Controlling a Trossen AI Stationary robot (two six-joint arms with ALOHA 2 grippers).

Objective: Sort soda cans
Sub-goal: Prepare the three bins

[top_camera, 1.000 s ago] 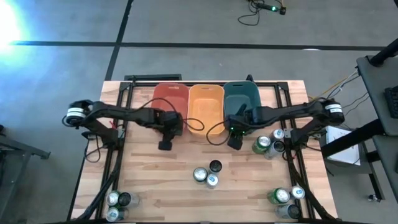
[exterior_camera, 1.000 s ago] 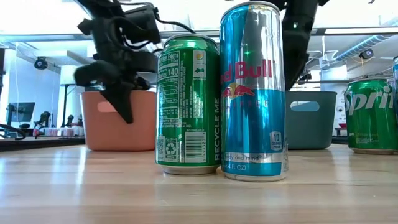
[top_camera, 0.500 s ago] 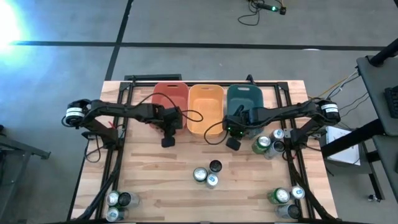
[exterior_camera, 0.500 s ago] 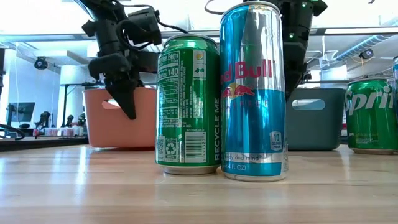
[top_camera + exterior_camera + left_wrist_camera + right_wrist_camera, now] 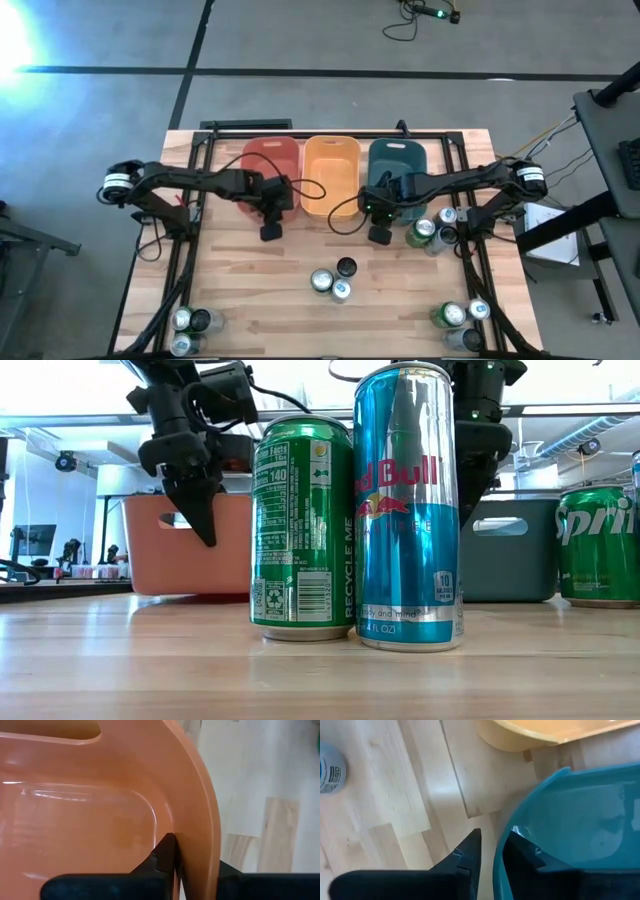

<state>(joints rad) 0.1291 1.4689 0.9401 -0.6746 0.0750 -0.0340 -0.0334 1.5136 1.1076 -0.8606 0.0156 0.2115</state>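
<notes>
Three tubs stand in a row at the far side: red (image 5: 262, 160), yellow (image 5: 331, 165) and teal (image 5: 398, 160). My left gripper (image 5: 270, 225) is shut on the red tub's near right rim, and my right gripper (image 5: 379, 232) is open around the teal tub's near left rim. Soda cans stand upright on the table. A green one (image 5: 303, 530), a pale blue one (image 5: 408, 510) and a black one (image 5: 346, 267) are at the middle. The other cans are in groups by the right edge (image 5: 420, 233) and in both near corners. My left gripper straddles the red tub's wall (image 5: 200, 840) near its near right corner, with one finger (image 5: 165, 852) inside and one outside. The fingers come from above, pointing down; the tub rests on the table. My right gripper straddles the teal tub's rim (image 5: 499, 855) at its near left corner, with one finger (image 5: 522, 852) inside and the other (image 5: 467, 852) outside. It comes from above, and the tub sits on the table.
Cans cluster at the near left corner (image 5: 188, 325) and the near right corner (image 5: 458, 320), and beside my right arm (image 5: 445, 225). The yellow tub stands between the other two tubs. Bare wood lies between the tubs and the middle cans.
The red tub has slid a little toward the table's left and near edges, and the teal tub a little toward the right and near edges. The gaps to the yellow tub have widened. Both grippers have moved with their tubs.
</notes>
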